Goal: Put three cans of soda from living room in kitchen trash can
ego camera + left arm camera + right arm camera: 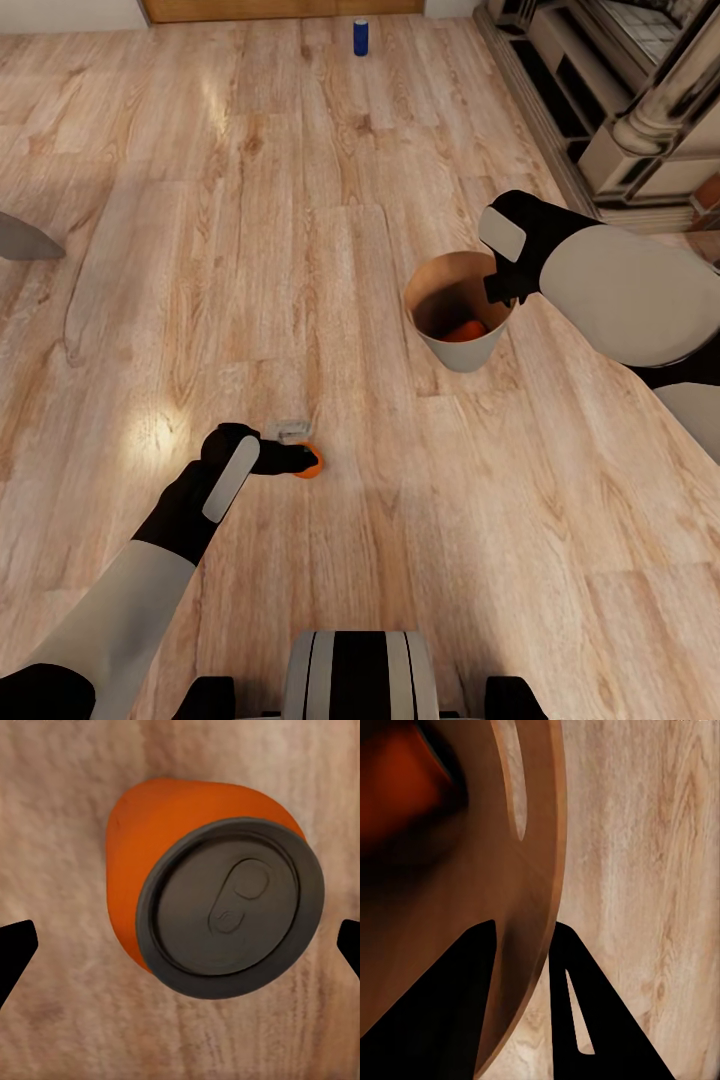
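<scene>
An orange can of soda (311,463) stands on the wood floor; in the left wrist view its dark top (229,919) faces the camera. My left gripper (298,458) hovers right over it, open, with one fingertip (15,952) on each side, well clear of the can. The tash can (462,355) stands to the right, holding a second orange can (465,331). My right gripper (500,288) is shut on its rim, one finger (450,1012) inside the coppery wall (529,907) and one outside. The dark blue can (361,36) stands far ahead.
A dark ornate fireplace (640,100) with a pale stepped base lines the upper right. A grey shape (25,240) pokes in at the left edge. A wooden door base (280,8) runs along the far wall. Wood floor stretches between me and the blue can.
</scene>
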Controlling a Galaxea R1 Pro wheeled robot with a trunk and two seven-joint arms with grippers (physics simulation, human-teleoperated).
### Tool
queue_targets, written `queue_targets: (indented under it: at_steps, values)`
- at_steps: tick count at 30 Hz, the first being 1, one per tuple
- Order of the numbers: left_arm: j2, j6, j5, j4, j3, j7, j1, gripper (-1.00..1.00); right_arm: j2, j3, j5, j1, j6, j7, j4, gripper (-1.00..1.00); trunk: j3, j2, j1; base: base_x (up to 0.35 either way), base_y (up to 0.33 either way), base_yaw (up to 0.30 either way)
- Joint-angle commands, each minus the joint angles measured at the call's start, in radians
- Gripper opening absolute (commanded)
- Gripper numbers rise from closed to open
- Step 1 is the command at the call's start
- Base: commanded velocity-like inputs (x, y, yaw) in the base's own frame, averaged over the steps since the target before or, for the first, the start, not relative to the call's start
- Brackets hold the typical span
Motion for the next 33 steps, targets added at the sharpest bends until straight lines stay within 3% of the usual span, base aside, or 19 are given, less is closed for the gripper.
queue_targets:
  at_steps: [1, 17, 18, 33]
  values:
    - [0.0, 0.0, 0.0, 0.0, 0.0, 0.0, 0.0, 1.0, 0.0, 0.007, 0.007, 0.0, 0.002, 0.001, -0.001, -1.0, 0.0, 0.0, 0.0, 0.0, 0.0, 0.0]
    - [0.0, 0.0, 0.0, -0.001, 0.003, 0.0, 0.0, 1.0, 0.0, 0.008, 0.007, 0.001, 0.002, 0.001, -0.001, -1.0, 0.0, 0.0, 0.0, 0.0, 0.0, 0.0]
    - [0.0, 0.0, 0.0, -0.001, 0.002, -0.002, 0.0, -1.0, 0.001, 0.008, 0.007, 0.001, 0.002, 0.001, -0.001, -1.0, 0.0, 0.0, 0.0, 0.0, 0.0, 0.0]
    - [0.0, 0.0, 0.0, 0.0, -0.001, 0.002, 0.0, -1.0, 0.005, 0.007, 0.007, 0.003, 0.002, 0.001, -0.001, -1.0, 0.0, 0.0, 0.0, 0.0, 0.0, 0.0]
